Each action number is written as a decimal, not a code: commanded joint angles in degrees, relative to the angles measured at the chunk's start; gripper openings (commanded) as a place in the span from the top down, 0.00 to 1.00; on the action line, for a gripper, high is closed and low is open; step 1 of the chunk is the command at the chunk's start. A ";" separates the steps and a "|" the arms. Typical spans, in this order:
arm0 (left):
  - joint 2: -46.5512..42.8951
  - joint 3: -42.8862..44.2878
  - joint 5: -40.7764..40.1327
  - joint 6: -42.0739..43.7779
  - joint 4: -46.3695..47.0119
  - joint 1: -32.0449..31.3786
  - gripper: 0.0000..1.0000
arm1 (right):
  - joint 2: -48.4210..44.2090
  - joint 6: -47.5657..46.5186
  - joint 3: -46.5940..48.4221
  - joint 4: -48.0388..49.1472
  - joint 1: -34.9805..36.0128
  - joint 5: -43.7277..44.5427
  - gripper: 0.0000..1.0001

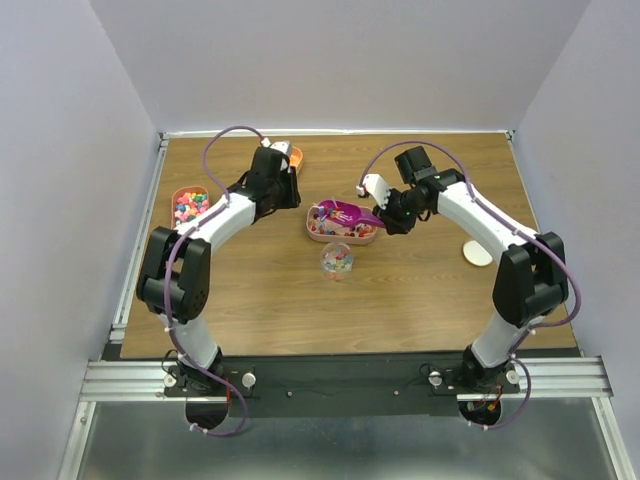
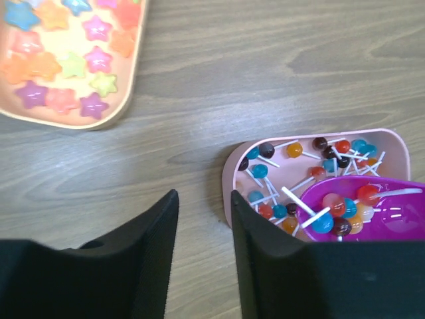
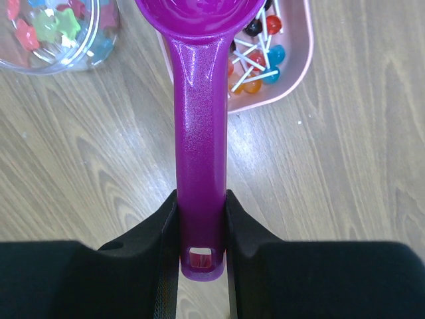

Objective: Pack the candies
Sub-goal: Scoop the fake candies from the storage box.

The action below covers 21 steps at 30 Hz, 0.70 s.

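The candies are small ball lollipops on white sticks, lying in a peach tray [image 2: 232, 174] at mid-table [image 1: 318, 235]. My right gripper [image 3: 201, 199] is shut on the handle of the magenta scoop [image 3: 199, 119], also seen from above [image 1: 378, 215]. The scoop bowl [image 2: 392, 216] is held above the tray with several lollipops [image 2: 335, 214] inside it. My left gripper [image 2: 204, 196] is open and empty, low over the bare wood just left of the tray's end. From above the left gripper [image 1: 283, 200] is left of the tray.
A second peach tray [image 2: 129, 90] of star-shaped sweets lies at the left [image 1: 176, 197]. A clear jar [image 1: 337, 260] holding star sweets stands in front of the lollipop tray and shows in the right wrist view [image 3: 60, 40]. A white lid [image 1: 478, 253] lies at the right.
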 commanded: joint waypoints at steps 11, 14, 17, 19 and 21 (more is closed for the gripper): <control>-12.83 -3.81 -12.10 3.30 3.58 1.22 0.29 | -10.43 10.29 -3.67 2.05 -0.35 -1.22 0.99; -13.62 -3.89 -12.62 3.65 3.06 1.31 0.25 | -11.22 14.07 -4.29 1.97 -0.09 -0.44 0.99; -14.94 -4.24 -13.59 4.18 2.79 1.31 0.21 | -12.10 18.11 -5.25 0.66 0.96 1.05 0.99; -16.43 -4.77 -14.38 4.71 2.79 1.31 0.20 | -13.41 20.13 -5.96 -0.31 1.49 2.37 0.99; -18.10 -5.65 -14.56 5.84 3.23 1.31 0.19 | -14.47 21.63 -7.18 -1.11 2.20 3.26 0.99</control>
